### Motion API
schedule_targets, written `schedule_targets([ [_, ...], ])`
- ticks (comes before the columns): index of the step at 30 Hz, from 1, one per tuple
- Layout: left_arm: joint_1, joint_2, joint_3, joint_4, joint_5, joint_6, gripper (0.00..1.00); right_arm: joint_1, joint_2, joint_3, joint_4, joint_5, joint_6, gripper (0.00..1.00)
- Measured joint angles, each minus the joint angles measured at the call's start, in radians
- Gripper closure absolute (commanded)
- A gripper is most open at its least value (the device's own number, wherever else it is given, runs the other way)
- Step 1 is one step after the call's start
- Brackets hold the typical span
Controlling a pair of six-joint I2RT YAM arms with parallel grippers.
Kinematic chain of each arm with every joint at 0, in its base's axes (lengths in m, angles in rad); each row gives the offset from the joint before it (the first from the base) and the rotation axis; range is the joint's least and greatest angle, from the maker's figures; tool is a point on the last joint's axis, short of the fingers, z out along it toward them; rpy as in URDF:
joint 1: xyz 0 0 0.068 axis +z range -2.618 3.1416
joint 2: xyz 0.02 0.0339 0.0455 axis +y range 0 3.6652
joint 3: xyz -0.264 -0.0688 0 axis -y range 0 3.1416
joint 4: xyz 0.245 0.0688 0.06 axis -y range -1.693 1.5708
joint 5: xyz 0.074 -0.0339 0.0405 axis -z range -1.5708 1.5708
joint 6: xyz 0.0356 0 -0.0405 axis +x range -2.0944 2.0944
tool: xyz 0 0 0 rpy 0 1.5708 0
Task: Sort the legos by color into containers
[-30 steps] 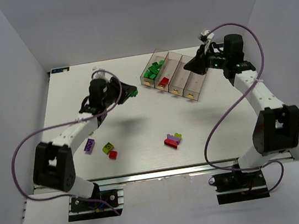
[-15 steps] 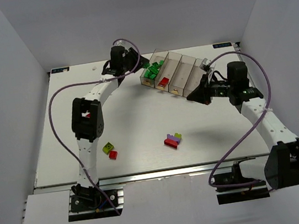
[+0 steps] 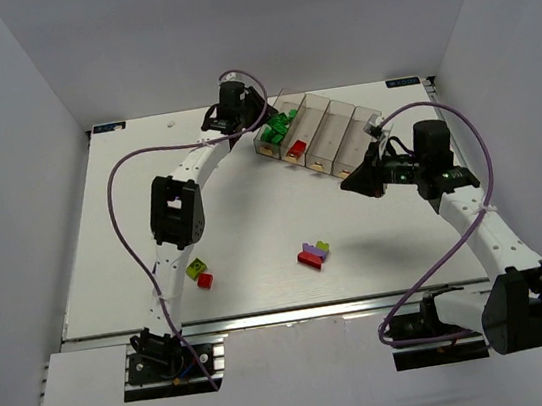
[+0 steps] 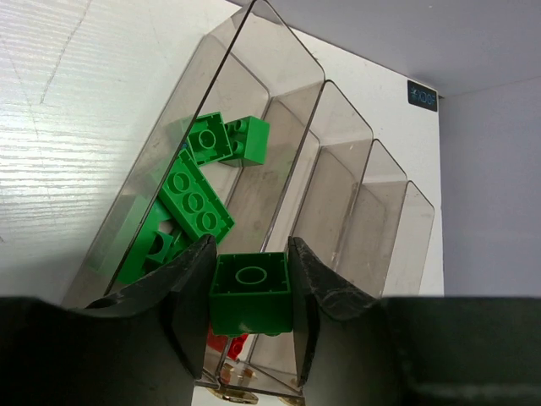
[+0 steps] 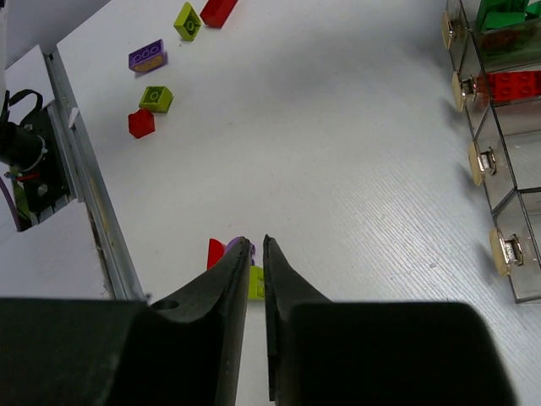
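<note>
My left gripper (image 4: 251,252) is shut on a green lego (image 4: 250,292) and hangs over the left side of the first bin. The first bin holds several green legos (image 4: 196,196); a red one (image 4: 226,343) shows below in the second. My right gripper (image 5: 254,242) hovers above the table with its jaws almost together, a thin slit and nothing in it. Far below its tips lies a red, purple and yellow-green cluster (image 3: 312,255). In the top view the left gripper (image 3: 255,120) is at the row's left end and the right gripper (image 3: 347,181) in front of the row.
Loose on the table's left are a yellow-green brick (image 3: 196,268) and a red brick (image 3: 205,281). The right wrist view also shows a purple brick (image 5: 146,56) and, farther off, another yellow-green (image 5: 188,20) and red one (image 5: 218,10). The left arm's purple cable (image 3: 121,214) loops over that side.
The left arm has swung from the table's left to the far bins with the green brick. The right arm has drawn back from the bins toward the middle, and its jaws have stayed almost shut.
</note>
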Motion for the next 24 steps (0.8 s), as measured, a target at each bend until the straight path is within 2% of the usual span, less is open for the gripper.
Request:
schedule_targets([
  [2, -0.004, 0.012, 0.02, -0.012, -0.012, 0.006, 0.42, 0.0, 0.0, 0.0, -0.001, 0.001, 0.0, 0.69],
  [3, -0.006, 0.016, 0.025, -0.013, -0.016, 0.008, 0.38, 0.0, 0.0, 0.0, -0.003, 0.003, 0.002, 0.53],
  [5, -0.01, 0.021, 0.029, -0.023, -0.026, 0.009, 0.32, 0.0, 0.0, 0.0, -0.008, 0.011, 0.0, 0.4],
  [6, -0.011, 0.021, 0.029, -0.029, -0.029, 0.01, 0.31, 0.0, 0.0, 0.0, -0.011, 0.016, -0.006, 0.28],
  [8, -0.011, 0.021, 0.03, -0.037, -0.038, 0.012, 0.31, 0.0, 0.0, 0.0, -0.027, 0.025, -0.017, 0.19],
  [9, -0.012, 0.021, 0.031, -0.039, -0.043, 0.014, 0.31, 0.0, 0.0, 0.0, -0.035, 0.029, -0.025, 0.11],
  [11, -0.013, 0.021, 0.031, -0.042, -0.051, 0.02, 0.31, 0.0, 0.0, 0.0, -0.053, 0.037, -0.042, 0.11],
  [15, -0.013, 0.016, 0.031, -0.047, -0.064, 0.034, 0.44, 0.0, 0.0, 0.0, -0.072, 0.048, -0.097, 0.11],
  [16, -0.013, 0.01, 0.028, -0.05, -0.069, 0.042, 0.55, 0.0, 0.0, 0.0, -0.076, 0.049, -0.115, 0.1],
  [18, -0.012, -0.034, -0.019, -0.05, -0.081, 0.061, 0.69, 0.0, -0.009, -0.008, -0.059, 0.051, -0.142, 0.11],
  [19, -0.011, -0.072, -0.065, -0.05, -0.085, 0.074, 0.8, 0.0, -0.026, -0.029, -0.036, 0.045, -0.163, 0.1],
  [20, -0.008, -0.121, -0.116, -0.051, -0.089, 0.084, 0.85, 0.0, -0.041, -0.048, -0.03, 0.031, -0.192, 0.11],
  [23, 0.001, -0.357, -0.383, -0.031, -0.1, 0.127, 0.99, 0.008, -0.024, -0.045, -0.121, -0.055, -0.366, 0.35],
  [24, 0.003, -0.439, -0.462, -0.025, -0.101, 0.136, 0.99, 0.019, 0.006, -0.018, -0.193, -0.08, -0.454, 0.49],
])
